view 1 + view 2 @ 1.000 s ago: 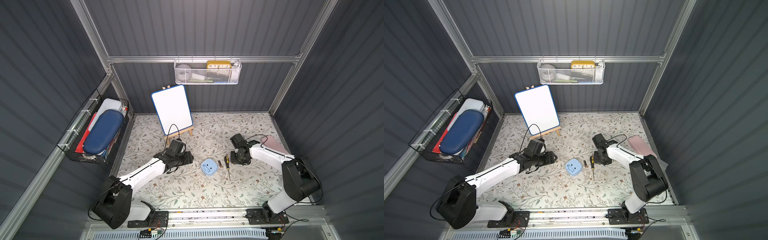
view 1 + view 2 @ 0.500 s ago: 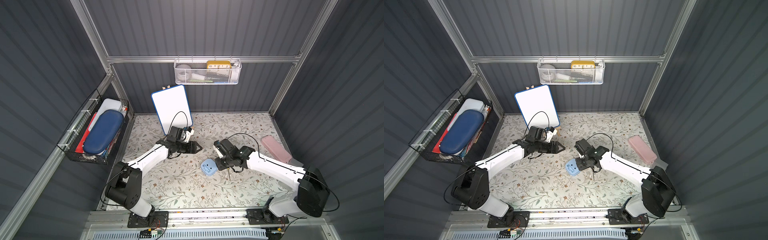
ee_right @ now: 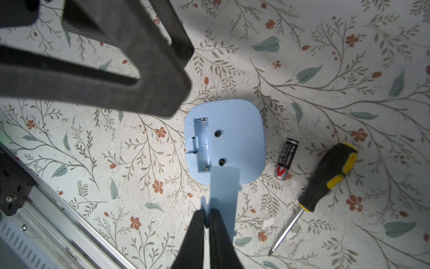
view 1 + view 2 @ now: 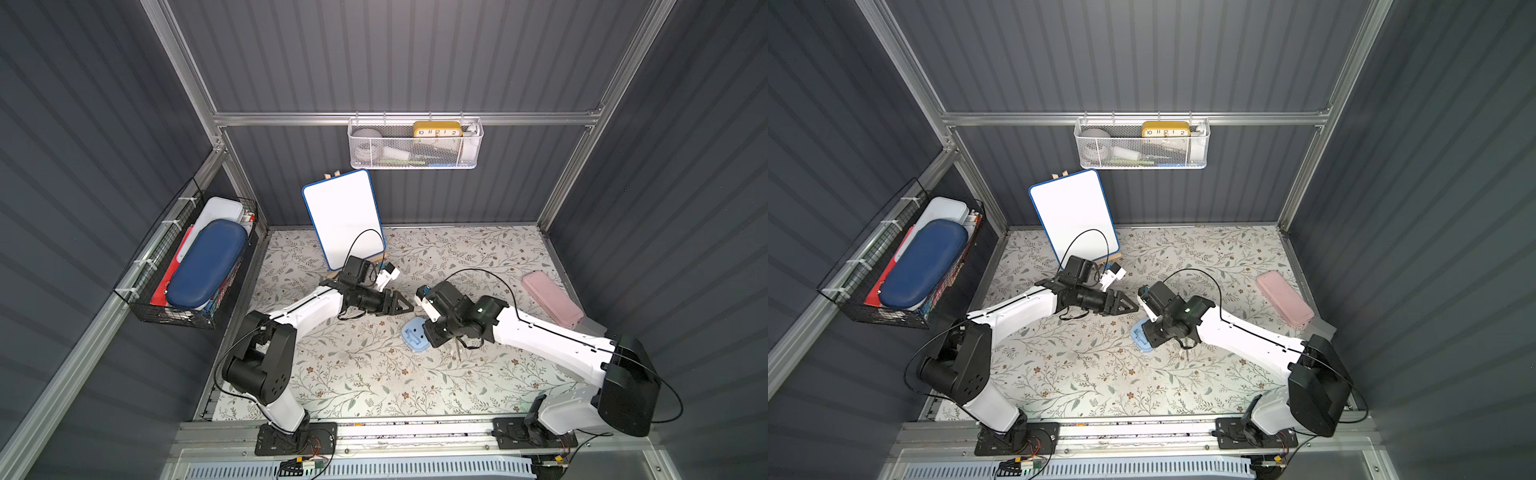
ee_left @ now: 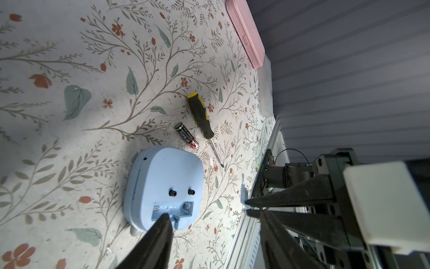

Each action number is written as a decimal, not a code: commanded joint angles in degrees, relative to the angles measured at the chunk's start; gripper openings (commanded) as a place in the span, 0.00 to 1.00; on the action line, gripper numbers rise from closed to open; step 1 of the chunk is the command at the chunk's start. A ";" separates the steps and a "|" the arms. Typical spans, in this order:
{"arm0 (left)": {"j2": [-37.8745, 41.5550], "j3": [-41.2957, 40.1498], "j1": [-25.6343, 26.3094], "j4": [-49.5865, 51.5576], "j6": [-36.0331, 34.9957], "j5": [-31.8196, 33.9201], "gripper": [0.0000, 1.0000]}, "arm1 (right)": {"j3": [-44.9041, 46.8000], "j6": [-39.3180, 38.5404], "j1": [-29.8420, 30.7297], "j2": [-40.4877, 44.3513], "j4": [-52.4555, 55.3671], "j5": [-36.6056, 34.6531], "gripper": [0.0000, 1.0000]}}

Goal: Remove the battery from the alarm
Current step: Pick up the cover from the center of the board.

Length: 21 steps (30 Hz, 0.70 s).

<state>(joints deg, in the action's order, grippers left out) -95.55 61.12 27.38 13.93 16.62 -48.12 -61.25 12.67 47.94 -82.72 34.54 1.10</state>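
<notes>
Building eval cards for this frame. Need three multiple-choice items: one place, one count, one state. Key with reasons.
1. Where is the battery relative to the alarm?
A) inside it
B) beside it, between it and the screwdriver
C) on top of it

2. How many black knobs show on the alarm's back?
A) one
B) four
C) two

3. The right gripper is:
A) shut on the blue cover
B) open
C) shut on the battery

Key:
1 B: the battery lies flat in the gap between the two.
2 C: two knobs sit next to the empty slot.
3 A: its fingers pinch the cover's edge, shown in both wrist views.
</notes>
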 commanded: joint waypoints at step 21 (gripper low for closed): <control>-2.74 -0.69 1.10 -4.62 6.13 -7.45 0.55 | -8.08 -1.73 2.51 -4.95 -1.62 -3.77 0.10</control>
<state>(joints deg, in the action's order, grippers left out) -98.13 60.95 28.08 10.46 21.89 -52.93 -67.59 11.38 50.13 -86.72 33.80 -1.56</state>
